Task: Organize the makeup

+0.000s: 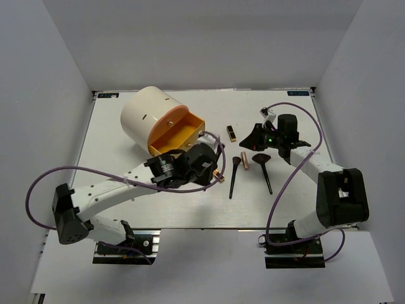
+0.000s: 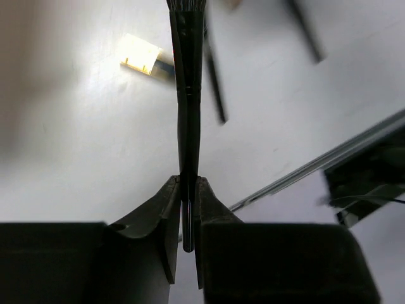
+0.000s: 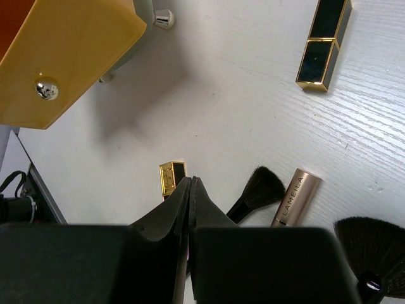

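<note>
Brush (image 2: pixel 188 114) pinched inside left end effector (image 2: pixel 188 187).

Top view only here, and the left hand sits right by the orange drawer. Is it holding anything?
Observer: Yes. The left hand is shut on a thin black brush.
Operator: And the right hand?
Observer: Shut, fingers together, nothing visible between them.
Operator: Any print on the rose-gold tube?
Observer: It reads LAMEILA.
</note>
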You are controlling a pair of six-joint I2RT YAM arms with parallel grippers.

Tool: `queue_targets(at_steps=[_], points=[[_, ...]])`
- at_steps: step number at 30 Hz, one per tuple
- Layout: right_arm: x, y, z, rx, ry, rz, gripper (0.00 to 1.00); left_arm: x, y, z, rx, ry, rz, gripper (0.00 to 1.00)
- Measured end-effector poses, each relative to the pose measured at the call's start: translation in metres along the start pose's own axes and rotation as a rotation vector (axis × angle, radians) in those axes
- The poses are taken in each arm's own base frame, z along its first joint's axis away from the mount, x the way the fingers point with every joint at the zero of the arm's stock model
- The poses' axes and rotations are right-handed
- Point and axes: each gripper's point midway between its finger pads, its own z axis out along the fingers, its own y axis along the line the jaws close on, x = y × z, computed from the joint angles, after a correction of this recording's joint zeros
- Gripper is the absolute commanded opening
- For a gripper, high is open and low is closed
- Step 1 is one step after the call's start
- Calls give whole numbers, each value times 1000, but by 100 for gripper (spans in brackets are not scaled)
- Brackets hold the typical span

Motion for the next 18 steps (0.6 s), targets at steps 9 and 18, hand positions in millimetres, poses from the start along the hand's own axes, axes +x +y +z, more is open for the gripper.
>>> queue_targets(at_steps=[9, 18], points=[[-1, 2, -1, -16, 0, -20, 1, -99, 15, -73, -44, -293, 186, 9], [0, 1, -2, -24, 3, -96, 0, -122, 105, -73, -323, -336, 296, 6]])
